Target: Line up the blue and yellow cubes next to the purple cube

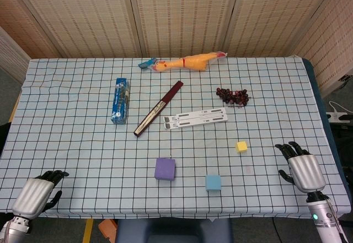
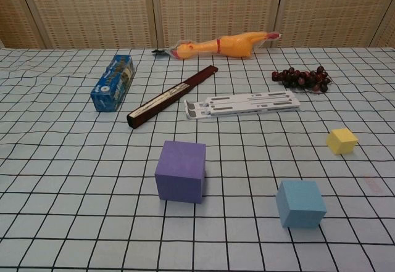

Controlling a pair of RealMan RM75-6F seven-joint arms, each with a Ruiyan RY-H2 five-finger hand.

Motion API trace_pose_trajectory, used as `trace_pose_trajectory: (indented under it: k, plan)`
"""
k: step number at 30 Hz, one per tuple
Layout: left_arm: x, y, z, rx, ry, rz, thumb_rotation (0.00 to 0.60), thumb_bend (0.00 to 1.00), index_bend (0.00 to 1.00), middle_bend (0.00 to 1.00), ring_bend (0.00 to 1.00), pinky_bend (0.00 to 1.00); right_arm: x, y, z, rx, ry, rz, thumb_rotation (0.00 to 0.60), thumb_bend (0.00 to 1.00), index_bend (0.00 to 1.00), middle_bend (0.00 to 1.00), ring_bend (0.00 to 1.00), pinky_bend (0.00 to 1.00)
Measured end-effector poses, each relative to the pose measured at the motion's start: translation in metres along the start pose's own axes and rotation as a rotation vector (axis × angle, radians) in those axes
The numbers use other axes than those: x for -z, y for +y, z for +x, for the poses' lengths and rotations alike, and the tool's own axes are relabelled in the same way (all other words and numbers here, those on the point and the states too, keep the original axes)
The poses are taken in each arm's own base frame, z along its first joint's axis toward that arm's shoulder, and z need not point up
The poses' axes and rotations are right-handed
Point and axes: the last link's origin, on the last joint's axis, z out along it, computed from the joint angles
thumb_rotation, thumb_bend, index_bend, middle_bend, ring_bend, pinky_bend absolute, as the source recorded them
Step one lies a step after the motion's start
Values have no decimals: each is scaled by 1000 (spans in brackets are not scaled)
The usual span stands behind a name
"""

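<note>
The purple cube point(image 1: 165, 168) point(image 2: 180, 171) sits near the table's front, about at the middle. To its right and slightly nearer lies the blue cube point(image 1: 213, 183) point(image 2: 300, 203). Farther right and farther back rests the smaller yellow cube point(image 1: 241, 146) point(image 2: 341, 140). The three cubes stand apart from each other. My left hand point(image 1: 37, 193) hovers at the front left corner, holding nothing. At the front right edge, my right hand point(image 1: 300, 166) is empty too, right of the yellow cube. Neither hand shows in the chest view.
Behind the cubes lie a white flat stand point(image 1: 195, 118), a dark red folded fan point(image 1: 159, 108), a blue carton point(image 1: 121, 100), a bunch of dark grapes point(image 1: 233, 95) and a rubber chicken point(image 1: 185, 63). A checked cloth point(image 1: 71, 144) covers the table.
</note>
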Motion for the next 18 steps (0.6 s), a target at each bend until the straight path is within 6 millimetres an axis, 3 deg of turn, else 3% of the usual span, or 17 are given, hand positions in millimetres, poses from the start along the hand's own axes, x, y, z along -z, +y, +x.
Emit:
trace_pose_trajectory:
  k: [12, 16, 18]
  plan:
    - [-1, -1, 0, 0, 0, 2, 600, 435, 295, 313, 297, 581, -2, -1, -1, -11, 8, 10, 600, 71, 265, 293, 187, 510]
    - [2, -1, 1, 3, 2, 4, 600, 434, 303, 317, 300, 582, -2, -1, -2, 0, 29, 10, 600, 71, 295, 355, 286, 588]
    - [3, 0, 3, -3, 12, -1, 600, 436, 304, 320, 300, 582, -3, 0, -2, 3, 39, 12, 600, 69, 322, 484, 406, 712]
